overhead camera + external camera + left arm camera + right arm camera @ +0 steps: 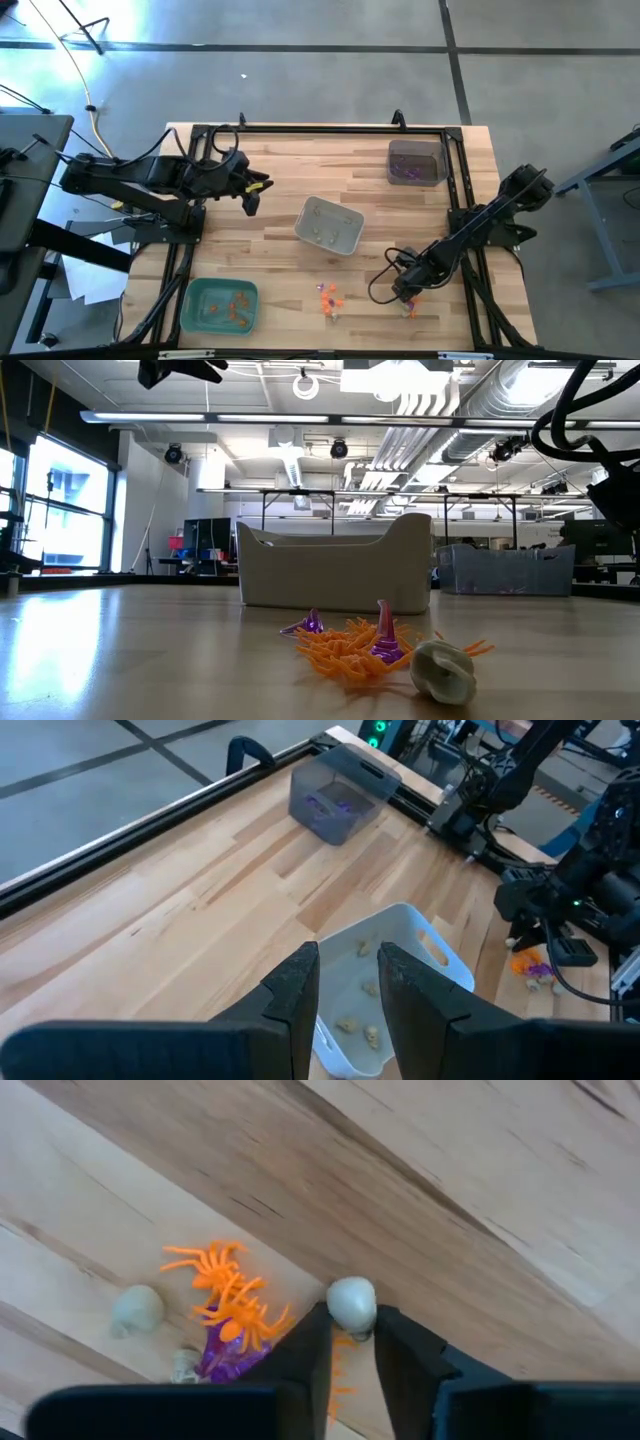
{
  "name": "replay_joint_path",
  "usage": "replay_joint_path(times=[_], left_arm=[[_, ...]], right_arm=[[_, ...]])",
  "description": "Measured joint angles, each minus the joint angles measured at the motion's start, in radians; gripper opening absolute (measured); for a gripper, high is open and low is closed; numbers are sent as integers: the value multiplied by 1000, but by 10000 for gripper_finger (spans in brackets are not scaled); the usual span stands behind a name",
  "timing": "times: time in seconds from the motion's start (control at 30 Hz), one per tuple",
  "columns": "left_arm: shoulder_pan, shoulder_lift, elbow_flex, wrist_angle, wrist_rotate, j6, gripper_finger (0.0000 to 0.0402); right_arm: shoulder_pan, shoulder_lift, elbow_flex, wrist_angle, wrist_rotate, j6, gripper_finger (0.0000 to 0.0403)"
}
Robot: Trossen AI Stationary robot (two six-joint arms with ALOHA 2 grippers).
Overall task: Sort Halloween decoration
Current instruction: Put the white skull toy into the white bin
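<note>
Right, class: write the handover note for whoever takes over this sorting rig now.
Right claw: low at the table's front right, closing on a pale skull trinket; grip not confirmed.
Left claw: empty, slightly open, hovering back left.
Done: orange pieces in the green tray, pale ones in the white bin, purple ones in the grey bin.
Left: the small loose pile of orange spiders, purple bits and pale skulls at the front.

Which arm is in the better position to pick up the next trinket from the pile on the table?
The right. Its gripper is down at the loose pile, jaws on either side of a pale skull. The left gripper hovers far from the pile, near the white tray.
</note>
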Motion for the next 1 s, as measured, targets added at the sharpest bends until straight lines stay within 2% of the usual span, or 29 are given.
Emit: replay_joint_path(times=[0.17,0.27,0.6,1.0], left_arm=[[0,4,0,0,0,0,94],[0,4,0,0,0,0,94],[0,4,0,0,1,1,94],[0,4,0,-1,1,12,94]], right_arm=[[0,0,0,-3,0,-1,22],[0,0,0,-3,0,-1,9],[-1,-50,-6,-12,4,9,20],[-4,-175,-7,-30,107,64,21]])
